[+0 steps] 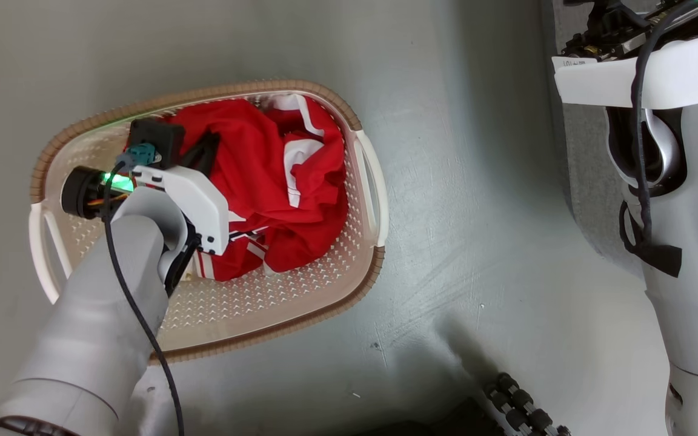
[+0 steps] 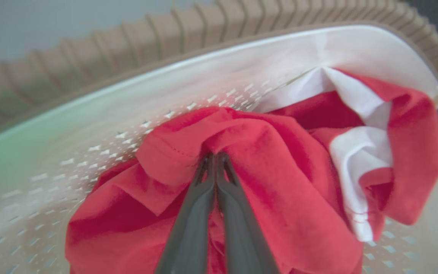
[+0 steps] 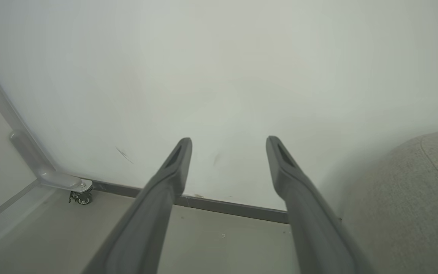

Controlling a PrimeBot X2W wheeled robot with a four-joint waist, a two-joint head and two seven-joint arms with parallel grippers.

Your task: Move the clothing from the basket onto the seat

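Left gripper (image 2: 215, 156): down in the basket (image 1: 252, 306), both dark fingers squeezed together, and the tips vanish into a raised fold of red cloth, pinching it.
Clothing (image 1: 264, 181): a crumpled red heap lying inside the basket, pushed toward the end away from the left arm; its white trim (image 1: 295, 158) shows through the folds.
Clothing up close: in the left wrist view the red fabric (image 2: 280, 171) bunches up around the fingertips, with the white panels off to the right against the basket wall (image 2: 127, 110).
Basket: sitting on the grey floor (image 1: 476, 212), brown rim all round, and a bare perforated bottom on the near side.
Right gripper (image 3: 228, 146): fingers spread wide apart, nothing between them, pointing at a pale wall (image 3: 219, 76) above the floor.
Seat (image 3: 413, 198): a grey woven rounded corner, low on the right of the right wrist view, just beside the right finger; no garment lies on the part that shows.
Also there: a small caster (image 3: 82, 197) at the foot of the wall.
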